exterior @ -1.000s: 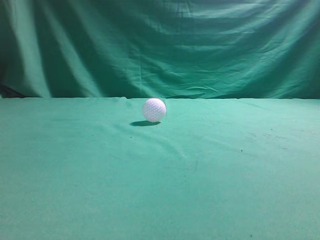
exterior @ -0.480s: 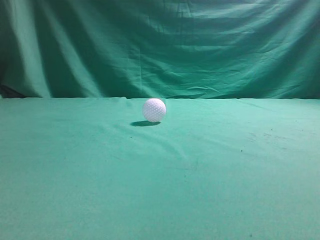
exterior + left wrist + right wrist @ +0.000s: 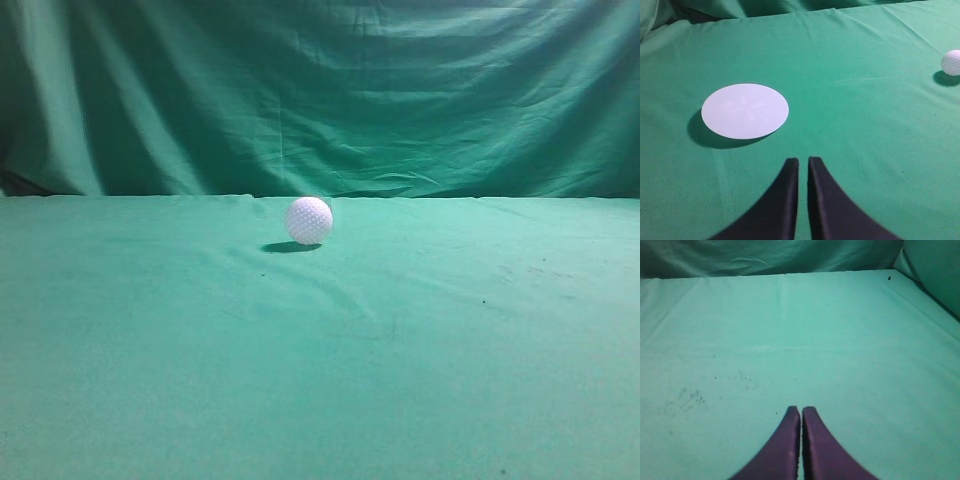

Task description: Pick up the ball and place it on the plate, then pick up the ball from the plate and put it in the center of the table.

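Green cloth covers the tabletop [image 3: 420, 380] and hangs as a backdrop [image 3: 400, 90] behind its far edge. On it the ball [image 3: 308, 220] rests with a white plate, the ball toward the far edge and about midway between the side edges. From the left gripper [image 3: 803, 165], whose jaws are nearly together and hold nothing, the ball [image 3: 951, 62] lies ahead and far to the right, while the plate [image 3: 745, 110] sits ahead and slightly left. The right gripper [image 3: 801, 412], also nearly closed and empty, shows no ball in its wrist view. The left arm therefore looks better placed, with both ball and plate before it.
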{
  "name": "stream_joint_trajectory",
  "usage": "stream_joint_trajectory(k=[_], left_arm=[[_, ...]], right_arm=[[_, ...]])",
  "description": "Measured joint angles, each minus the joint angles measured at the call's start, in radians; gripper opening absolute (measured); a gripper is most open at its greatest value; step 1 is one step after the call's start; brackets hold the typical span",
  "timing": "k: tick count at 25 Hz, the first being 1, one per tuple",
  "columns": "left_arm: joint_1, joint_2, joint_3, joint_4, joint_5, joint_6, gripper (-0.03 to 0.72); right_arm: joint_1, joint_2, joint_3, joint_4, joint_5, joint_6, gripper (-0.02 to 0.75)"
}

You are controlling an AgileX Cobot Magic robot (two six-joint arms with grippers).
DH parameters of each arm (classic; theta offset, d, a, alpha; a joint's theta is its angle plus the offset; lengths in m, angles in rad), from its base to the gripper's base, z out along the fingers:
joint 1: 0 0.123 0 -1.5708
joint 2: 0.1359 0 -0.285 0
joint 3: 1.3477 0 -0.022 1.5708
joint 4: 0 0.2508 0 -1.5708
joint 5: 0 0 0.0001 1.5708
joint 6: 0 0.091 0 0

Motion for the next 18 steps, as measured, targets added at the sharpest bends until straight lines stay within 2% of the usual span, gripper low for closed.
stream_joint_trajectory(k=[18], left_arm=[[0.0, 0.0, 0.0, 0.002, 0.001, 0.001, 0.06]], right_arm=[[0.0, 0.0, 0.0, 0.0, 0.0, 0.0, 0.0]])
